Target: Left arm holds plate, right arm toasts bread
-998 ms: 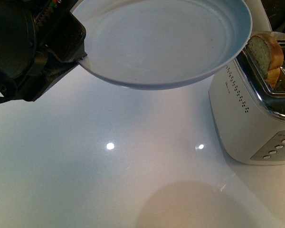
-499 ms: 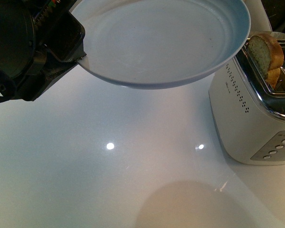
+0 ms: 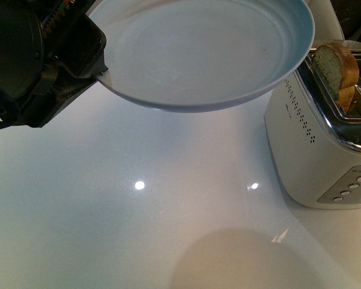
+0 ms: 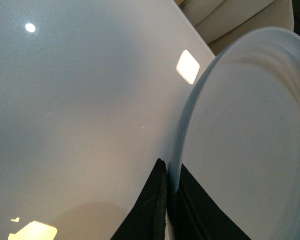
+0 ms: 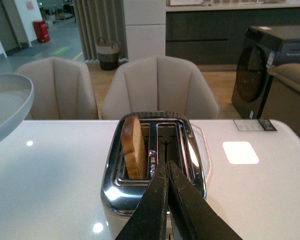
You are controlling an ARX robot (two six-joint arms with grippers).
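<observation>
While the plate (image 3: 204, 54) is held clear of the bench (image 3: 138, 229) at the far left by the left claw (image 3: 101, 63), whose jaws are clamped on its left rim, the bread (image 3: 334, 66) stands upright in the toaster (image 3: 307, 156) at the right, in the slot on the plate's side, its crust protruding above the chrome top; the slice's long axis lies along the slot, running near to far; the right claw (image 5: 168, 172) is visible only in the right wrist view, jaws pressed together with nothing between them, roughly in line with the empty slot, so the slice lies just beside it towards the plate; the right arm is judged the nearer; an opening of the jaws and a small shift towards the plate would be required before the slice's faces could be gripped.
</observation>
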